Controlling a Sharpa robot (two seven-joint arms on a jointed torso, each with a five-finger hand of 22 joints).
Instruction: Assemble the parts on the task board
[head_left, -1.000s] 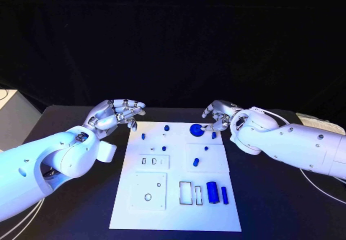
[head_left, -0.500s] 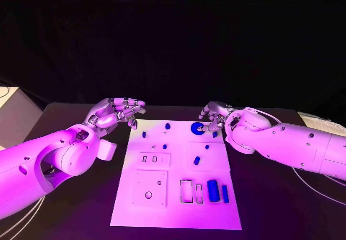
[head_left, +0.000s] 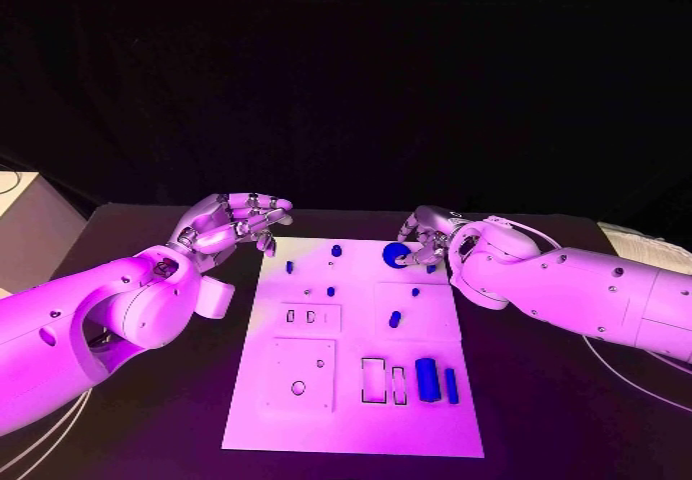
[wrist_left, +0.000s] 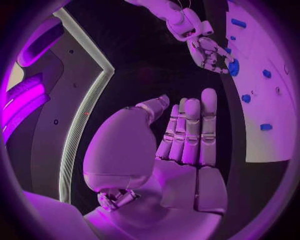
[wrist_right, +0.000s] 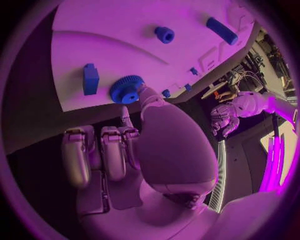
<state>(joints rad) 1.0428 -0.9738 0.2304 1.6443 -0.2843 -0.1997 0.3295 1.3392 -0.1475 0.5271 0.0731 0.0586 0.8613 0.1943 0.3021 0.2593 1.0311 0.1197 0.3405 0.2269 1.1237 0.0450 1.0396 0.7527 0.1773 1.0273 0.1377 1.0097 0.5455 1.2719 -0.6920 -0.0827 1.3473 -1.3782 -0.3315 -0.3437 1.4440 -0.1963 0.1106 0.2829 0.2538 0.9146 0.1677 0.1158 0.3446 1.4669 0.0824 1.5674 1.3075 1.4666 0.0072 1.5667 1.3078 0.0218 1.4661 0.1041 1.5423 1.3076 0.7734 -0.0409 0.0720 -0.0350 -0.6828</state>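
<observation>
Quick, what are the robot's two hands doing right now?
Left hand: holds nothing, fingers apart, beside the task board.
Right hand: fingers touch the blue gear; whether it grips it cannot be told.

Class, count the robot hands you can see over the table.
2. The left robot hand hovers beside the task board's far left corner; the right robot hand touches the blue gear.

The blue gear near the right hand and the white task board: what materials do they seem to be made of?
The blue gear looks like matte moulded or printed plastic: uniform colour, fine teeth on its rim, no metallic shine. The task board looks like a rigid white plastic or painted plate with a smooth, dull surface and clean cut-outs; the pictures cannot settle which. The right hand touches the gear.
</observation>
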